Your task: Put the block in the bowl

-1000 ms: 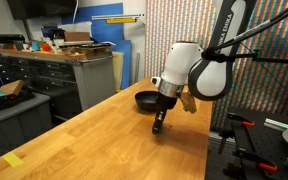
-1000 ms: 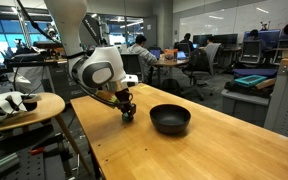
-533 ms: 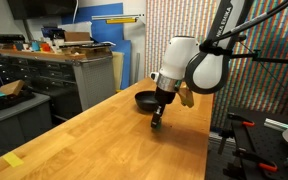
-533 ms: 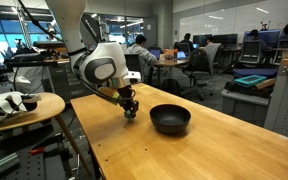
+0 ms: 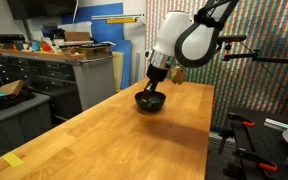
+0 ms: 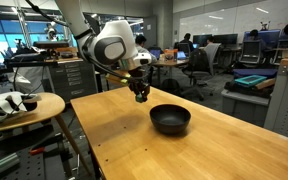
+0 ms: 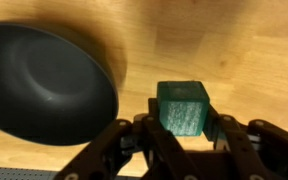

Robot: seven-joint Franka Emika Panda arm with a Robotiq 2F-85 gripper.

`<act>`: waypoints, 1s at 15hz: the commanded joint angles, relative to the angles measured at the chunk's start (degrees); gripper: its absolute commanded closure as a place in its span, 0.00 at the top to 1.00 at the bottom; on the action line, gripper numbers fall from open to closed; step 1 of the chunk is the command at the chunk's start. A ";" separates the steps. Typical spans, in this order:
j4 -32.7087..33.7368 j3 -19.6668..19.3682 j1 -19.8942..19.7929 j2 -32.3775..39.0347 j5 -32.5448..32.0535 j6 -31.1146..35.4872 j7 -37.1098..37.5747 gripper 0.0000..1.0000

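My gripper (image 7: 182,122) is shut on the small green block (image 7: 182,106), which sits between the two fingers in the wrist view. The black glossy bowl (image 7: 46,85) lies to the left of the block in that view, empty. In both exterior views the gripper (image 5: 153,86) (image 6: 140,96) hangs in the air above the wooden table, close to the bowl (image 5: 150,102) (image 6: 170,119). In one exterior view it is above and to the left of the bowl. The block is small but can be made out in that exterior view.
The long wooden table (image 5: 94,140) (image 6: 174,155) carries only the bowl. A grey cabinet bench with clutter (image 5: 54,65) stands beside it. A round side table (image 6: 24,105) with a white object stands off the table's edge. Office desks fill the background.
The gripper has risen from the tabletop with the block and moved toward the bowl; the arm has swung up and along the table.
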 commanded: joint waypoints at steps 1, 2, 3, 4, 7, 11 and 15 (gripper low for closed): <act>1.73 0.37 -2.40 -2.78 -1.75 -2.89 -0.78 0.18; 2.02 -0.26 -2.66 -2.70 -2.22 -2.74 -0.69 0.18; 2.21 -0.86 -2.95 -2.55 -2.78 -2.60 -0.66 0.18; 2.29 -1.53 -3.22 -2.24 -3.38 -2.40 -0.52 0.18; 2.18 -4.22 -3.68 -1.28 -5.69 -1.51 0.35 0.18; 2.68 -7.45 -3.55 1.44 -7.36 0.27 1.87 0.18; 3.75 -8.48 -3.44 5.21 -6.29 1.92 3.13 0.18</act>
